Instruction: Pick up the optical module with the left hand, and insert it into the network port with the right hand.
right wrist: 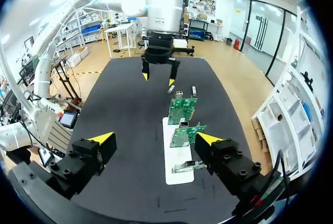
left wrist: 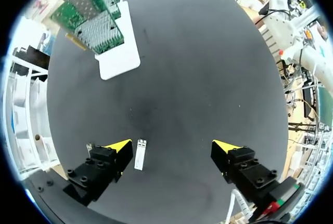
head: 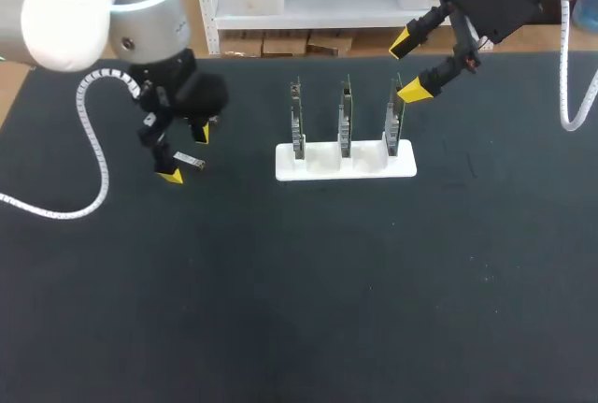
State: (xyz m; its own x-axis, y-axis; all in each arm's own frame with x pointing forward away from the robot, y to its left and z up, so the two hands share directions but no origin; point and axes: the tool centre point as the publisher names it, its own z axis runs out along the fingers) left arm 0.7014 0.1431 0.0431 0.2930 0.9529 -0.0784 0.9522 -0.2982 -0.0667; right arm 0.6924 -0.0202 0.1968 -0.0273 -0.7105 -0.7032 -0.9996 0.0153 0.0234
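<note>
Bare black table mat (left wrist: 208, 78) spreads wide around the open left gripper (left wrist: 173, 148), its edges well off. The small silver rectangular optical module (left wrist: 139, 155) lies flat between the spread fingers, just beside one yellow tip. To the right stands a white plastic rack (left wrist: 122, 57) of upright green network cards (left wrist: 99, 31). The right gripper (head: 408, 67), fingers apart and empty, hangs near the farthest card's top.
</note>
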